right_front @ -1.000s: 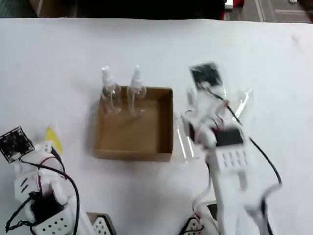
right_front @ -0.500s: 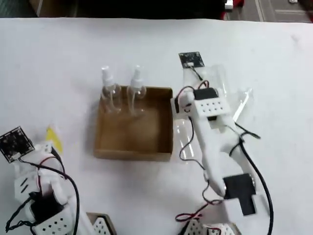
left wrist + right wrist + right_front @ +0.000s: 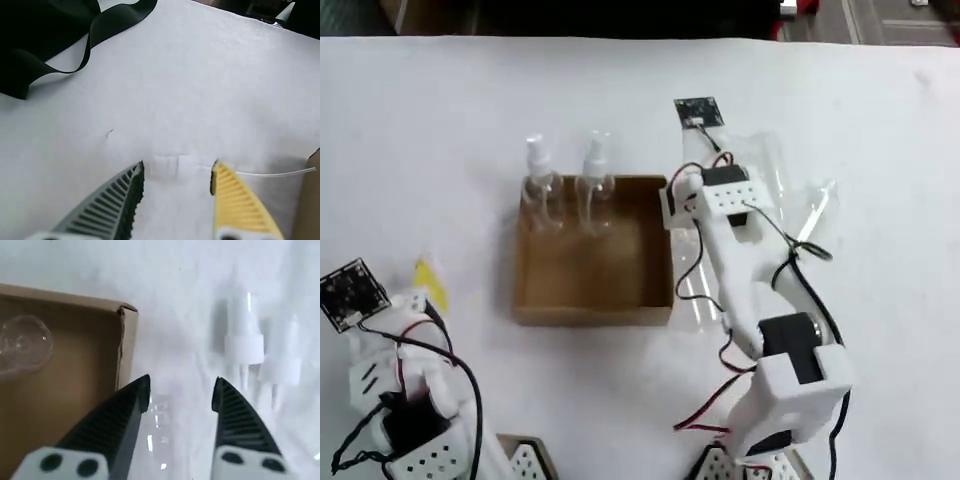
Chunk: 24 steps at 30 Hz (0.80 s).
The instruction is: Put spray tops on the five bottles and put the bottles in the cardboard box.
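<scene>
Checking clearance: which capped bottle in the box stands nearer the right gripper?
The middle bottle, against the far wall of the cardboard box; the corner bottle stands farther from the right gripper.

no readable text, nothing legible on the cardboard box [image 3: 592, 312], the bottles [image 3: 542, 190] or the table [image 3: 450, 110]

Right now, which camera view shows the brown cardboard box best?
The high view: the brown cardboard box appears whole, all four walls and floor, with two clear bottles standing inside at its far wall. The right wrist view catches one corner and some floor; the left wrist view, a brown sliver at the picture's edge.
</scene>
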{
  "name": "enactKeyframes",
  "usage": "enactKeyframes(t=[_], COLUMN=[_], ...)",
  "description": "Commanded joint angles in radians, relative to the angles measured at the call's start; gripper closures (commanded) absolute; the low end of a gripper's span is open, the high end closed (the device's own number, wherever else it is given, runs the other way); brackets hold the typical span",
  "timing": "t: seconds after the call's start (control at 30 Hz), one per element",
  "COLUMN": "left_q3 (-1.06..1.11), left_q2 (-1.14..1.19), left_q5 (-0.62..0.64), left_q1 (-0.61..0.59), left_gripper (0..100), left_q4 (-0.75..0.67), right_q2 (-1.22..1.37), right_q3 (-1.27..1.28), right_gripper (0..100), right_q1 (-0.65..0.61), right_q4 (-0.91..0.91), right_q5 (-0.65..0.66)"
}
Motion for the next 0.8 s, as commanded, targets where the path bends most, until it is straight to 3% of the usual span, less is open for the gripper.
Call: enactKeyframes(t=[0.0, 0.23, 0.53, 0.77], left_q3=[-0.006, -0.006, -0.006, -0.006], left_q2=[-0.007, -0.007, -0.007, -0.007], left_q5=[0.009, 0.009, 0.009, 0.009], left_q1=[-0.007, -0.007, -0.007, -0.007], left_gripper=[80, 80, 80, 80], left_q4=[-0.029, -0.029, -0.029, -0.029], right_q2=[0.002, 0.01, 0.012, 0.012], right_q3=[-0.029, -0.026, -0.015, 0.028], right_gripper=[81.7, 81.7, 81.8, 81.8], right_q1=[-0.058, -0.11, -0.027, -0.039], right_q4=[-0.012, -0.004, 0.007, 0.005], right_q5=[-0.008, -0.003, 0.002, 0.002])
